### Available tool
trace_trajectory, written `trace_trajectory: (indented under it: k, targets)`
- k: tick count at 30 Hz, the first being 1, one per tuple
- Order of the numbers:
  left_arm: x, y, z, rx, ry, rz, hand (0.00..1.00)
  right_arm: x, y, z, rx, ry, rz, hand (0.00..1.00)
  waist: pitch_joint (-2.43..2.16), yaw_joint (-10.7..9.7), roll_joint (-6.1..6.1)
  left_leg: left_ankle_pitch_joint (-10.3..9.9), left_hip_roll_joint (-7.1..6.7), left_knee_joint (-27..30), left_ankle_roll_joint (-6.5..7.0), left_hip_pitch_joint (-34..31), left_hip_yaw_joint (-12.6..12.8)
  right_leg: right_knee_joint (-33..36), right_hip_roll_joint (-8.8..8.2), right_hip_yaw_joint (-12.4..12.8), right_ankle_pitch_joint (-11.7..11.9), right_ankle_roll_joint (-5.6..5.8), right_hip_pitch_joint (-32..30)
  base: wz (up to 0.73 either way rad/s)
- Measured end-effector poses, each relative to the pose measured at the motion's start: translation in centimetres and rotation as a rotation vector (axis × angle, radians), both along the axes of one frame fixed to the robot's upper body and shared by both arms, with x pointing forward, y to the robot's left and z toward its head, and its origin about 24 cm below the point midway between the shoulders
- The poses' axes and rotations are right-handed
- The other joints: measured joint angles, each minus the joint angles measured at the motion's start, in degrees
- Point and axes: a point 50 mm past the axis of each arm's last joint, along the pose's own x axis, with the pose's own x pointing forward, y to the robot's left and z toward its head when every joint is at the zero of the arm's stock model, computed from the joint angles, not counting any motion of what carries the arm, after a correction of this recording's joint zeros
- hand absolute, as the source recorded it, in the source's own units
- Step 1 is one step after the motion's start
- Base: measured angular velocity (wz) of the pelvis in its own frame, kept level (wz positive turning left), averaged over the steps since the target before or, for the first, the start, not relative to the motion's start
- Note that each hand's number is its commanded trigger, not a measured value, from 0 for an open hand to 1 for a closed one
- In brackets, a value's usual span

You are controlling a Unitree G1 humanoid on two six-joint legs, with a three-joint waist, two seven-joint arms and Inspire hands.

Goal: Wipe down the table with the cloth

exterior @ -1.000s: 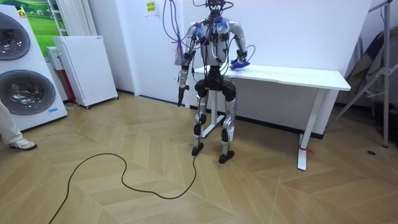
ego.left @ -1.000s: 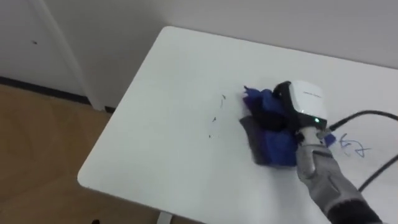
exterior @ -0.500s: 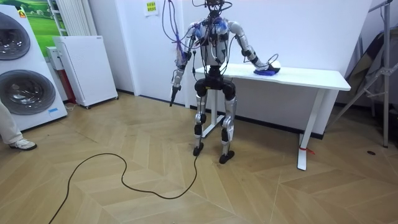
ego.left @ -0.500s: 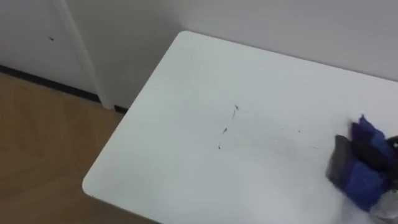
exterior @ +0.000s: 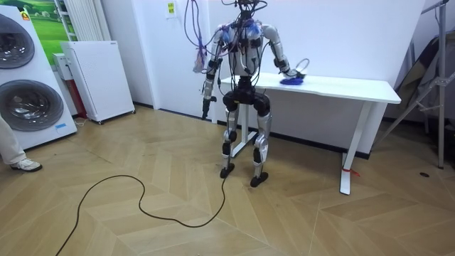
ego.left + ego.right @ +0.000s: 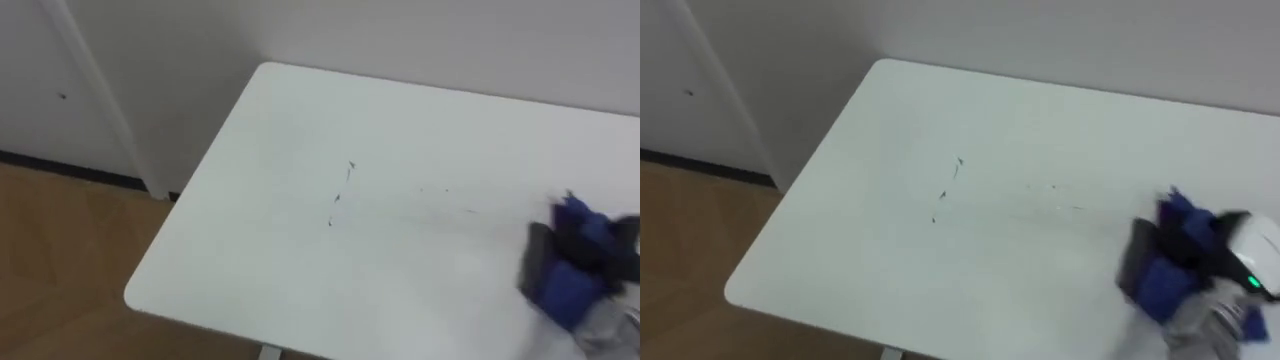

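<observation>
On the white table (image 6: pixel 300 260), toward its right-hand part as the head camera sees it, we find the cloth (image 6: pixel 562 278). We describe it as a bunched rag in two colours: the larger share is deep blue, and a dark grey panel lies along its left edge, facing the middle of the tabletop. Its upper end rises in a small blue peak; the lower part is a broader blue mass on the surface. We cannot make out folds or hems.

The right hand (image 6: pixel 1252 262) lies on the cloth from the right, its white back casing uppermost with a small green light showing. We cannot tell whether this hand grips the cloth or merely presses it down against the table.

Left of the cloth, well apart from it, we note a few short dark pen marks (image 6: pixel 340 190) near the middle of the tabletop, arranged in a loose vertical line. Fainter specks (image 6: pixel 445 190) lie between those marks and the cloth.

From the room view we see the robot standing upright on the wooden floor (image 5: pixel 142 213) at the end of the table nearer the room view's left, its right arm stretched out over the tabletop. The left hand (image 5: pixel 205 105) hangs beside its hip; we cannot tell its state at this range
</observation>
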Motion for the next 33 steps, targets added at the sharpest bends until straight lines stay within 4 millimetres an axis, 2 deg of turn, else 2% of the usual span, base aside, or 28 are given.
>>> trace_trajectory:
  k: [1,2,3,5,7,8,11,12,13,14,15,16,18,21,22,23,26,27,28,29,30,31,32,33]
  targets:
    - [0.3,-0.2,0.0,-0.007,-0.005,-0.006,0.0,1.4,1.8,0.6,-0.01,-0.008,0.087,1.0,0.42,0.25,-0.09,0.16,-0.04,0.08,-0.05,-0.64,-0.7,-0.05,0.16,0.06,-0.01,0.01,-0.39,0.21]
    - [0.3,-0.3,-0.1,-0.013,-0.005,-0.006,0.0,1.9,2.4,0.9,-0.017,-0.012,0.12,1.0,0.36,0.77,-0.15,0.17,-0.07,0.08,-0.04,-0.78,-0.76,-0.06,0.16,0.01,-0.02,0.01,-0.69,0.21]
    - [0.0,-0.5,-0.1,-0.022,0.003,-0.007,0.0,2.4,3.1,1.3,-0.036,-0.017,0.167,1.0,0.37,2.5,-0.04,0.29,-0.18,0.04,0.02,-0.86,-0.77,-0.14,0.09,-0.01,-0.02,0.02,-0.93,0.1]
    - [-1.3,-0.5,-0.2,-0.029,0.034,0.017,0.0,2.5,3.3,1.4,-0.045,-0.026,0.188,1.0,0.29,3.36,-0.05,0.32,-0.41,-0.12,0.08,-0.84,-1.13,-0.22,-0.27,-0.89,-0.26,0.38,-0.85,0.24]
    - [-3.4,-0.4,0.0,-0.03,0.08,0.05,0.0,1.6,2.3,0.8,-0.04,-0.022,0.165,1.0,-0.02,2.64,-0.6,0.37,-0.79,-0.12,0.15,-0.77,-1.1,-0.14,-0.93,-2.16,-0.82,0.96,-0.14,0.35]
    - [-3.8,-0.4,0.0,-0.029,0.086,0.058,0.0,1.1,1.9,0.5,-0.039,-0.023,0.153,1.0,-0.07,2.19,-0.68,0.39,-0.91,-0.1,0.19,-0.66,-1.1,-0.15,-1.06,-2.34,-0.91,1.03,0.24,0.44]
    - [-5.1,-0.1,0.2,-0.018,0.107,0.098,0.0,-1.9,0.1,-1.5,-0.012,-0.03,0.064,1.0,-0.28,-0.61,-1.25,0.41,-1.56,-0.25,0.23,1.23,-0.73,-1.11,-1.68,-3.19,-1.27,1.61,3.6,0.39]
    - [-5.0,0.3,0.3,-0.006,0.096,0.124,0.0,-3.7,-1.0,-2.4,0.007,-0.024,0.004,1.0,-0.5,-1.49,-1.73,0.39,-1.97,-0.43,0.27,2.13,0.26,-1.96,-2.06,-3.59,-1.62,2.16,5.25,0.26]
    - [-5.1,0.8,0.5,0.011,0.081,0.153,0.0,-5.5,-2.2,-3.2,0.022,-0.011,-0.067,1.0,-0.91,-2.24,-2.36,0.27,-2.01,-0.5,0.47,2.99,1.33,-2.37,-2.14,-3.26,-1.67,2.26,6.36,0.19]
    - [-5.1,1.1,0.6,0.022,0.073,0.164,0.0,-6.4,-2.8,-3.6,0.024,-0.002,-0.102,1.0,-1.08,-2.79,-2.73,0.22,-2.04,-0.52,0.54,3.35,1.36,-2.58,-2.15,-3.41,-1.67,2.26,6.92,0.14]
    - [-5.0,1.7,0.8,0.045,0.058,0.193,0.0,-8.6,-4.0,-4.3,0.03,0.018,-0.182,1.0,-1.45,-3.87,-3.45,0.13,-2.26,-0.57,0.69,3.93,1.41,-3.27,-2.29,-3.92,-1.72,2.37,8.12,0.13]
    - [-5.0,1.8,0.9,0.057,0.054,0.192,0.0,-9.7,-4.7,-4.6,0.034,0.026,-0.224,1.0,-1.5,-4.37,-3.57,-0.02,-2.28,-0.53,0.89,4.33,1.52,-3.24,-2.34,-4.2,-1.79,2.47,8.66,0.17]
    - [-4.6,1.9,0.9,0.071,0.033,0.186,0.0,-12.9,-7.1,-4.9,0.045,0.041,-0.374,1.0,-1.66,-5.79,-3.48,-1.16,-2.3,-0.45,1.98,5.45,3.45,-2.7,-2.73,-4.17,-2.45,3.39,9.62,-0.05]
    - [-4.4,2.0,1.0,0.09,0.025,0.185,0.0,-14.8,-8.3,-5.0,0.029,0.067,-0.428,1.0,-1.89,-6.42,-2.7,-2.41,-2.27,0.75,2.34,5.75,4.02,-1.35,-3.14,-4.31,-2.52,3.39,9.75,-0.28]
    - [-4.4,1.8,0.9,0.089,0.029,0.174,0.0,-14.8,-8.4,-5.0,0.023,0.072,-0.434,1.0,-1.84,-6.46,-2.33,-3.06,-2.29,1.94,2.57,5.91,4.13,-0.12,-3.5,-4.43,-2.79,3.42,9.73,-0.16]
    - [-4.3,1.7,0.9,0.086,0.031,0.166,0.0,-14.5,-8.3,-4.9,0.021,0.069,-0.435,1.0,-1.79,-6.34,-2.07,-3.49,-2.27,2.57,2.65,6.01,4.35,0.59,-3.7,-4.49,-2.98,3.42,9.54,-0.35]
    - [-3.7,0.4,0.3,0.05,0.036,0.116,0.0,-11.7,-7.5,-4.3,0.007,0.069,-0.418,1.0,-1.4,-3.82,-0.15,-5.64,-2.06,5.91,3.61,5.59,5.66,7.29,-5.02,-5.79,-3.36,3.09,5.94,-0.77]
    - [-3.1,0.1,0.2,0.047,0.035,0.095,0.0,-10.2,-6.7,-4.1,0.006,0.069,-0.384,1.0,-1.19,-2.47,0.27,-6.25,-2.01,7.29,3.98,4.95,6.41,9.85,-5.6,-6.59,-3.31,3.0,3.74,-1.0]
    - [-2.5,-0.1,0.0,0.047,0.036,0.085,0.0,-8.5,-5.1,-3.9,0.0,0.078,-0.319,1.0,-0.7,-0.83,0.57,-7.16,-1.19,8.76,3.92,4.53,7.4,11.64,-5.89,-7.49,-2.99,2.44,2.11,-1.05]
    - [-2.1,-0.1,-0.1,0.047,0.038,0.083,0.0,-7.5,-4.1,-3.9,0.007,0.083,-0.276,1.0,-0.65,0.25,0.56,-7.73,-1.07,9.42,4.12,4.1,7.61,12.57,-6.06,-8.33,-2.69,1.96,1.0,-1.2]
    - [-1.6,-0.2,-0.2,0.048,0.042,0.07,0.0,-5.0,-0.9,-3.7,0.016,0.094,-0.146,1.0,-0.48,2.27,0.59,-8.42,-1.01,10.55,4.65,3.36,7.72,14.93,-6.52,-10.12,-2.01,0.86,-1.28,-0.99]
    - [-1.1,-0.1,-0.2,0.051,0.037,0.062,0.0,-3.8,0.9,-3.5,0.02,0.097,-0.076,1.0,-0.57,3.21,0.88,-8.69,-0.83,11.15,4.74,2.81,7.74,15.71,-6.89,-11.31,-1.72,0.5,-2.29,-0.96]
    - [0.1,0.1,-0.1,0.059,0.02,0.043,0.0,-1.3,4.3,-2.7,0.018,0.087,0.068,1.0,0.04,4.5,0.86,-9.26,0.03,13.06,4.61,1.02,7.43,17.63,-7.18,-12.4,-1.32,0.25,-4.1,-0.15]
    - [2.3,0.2,0.0,0.066,-0.027,0.017,0.0,0.5,7.7,-1.8,0.015,0.076,0.198,1.0,0.48,5.14,0.41,-9.38,1.13,14.95,4.48,-1.43,6.57,21.34,-8.42,-12.28,-1.77,0.83,-5.61,0.43]
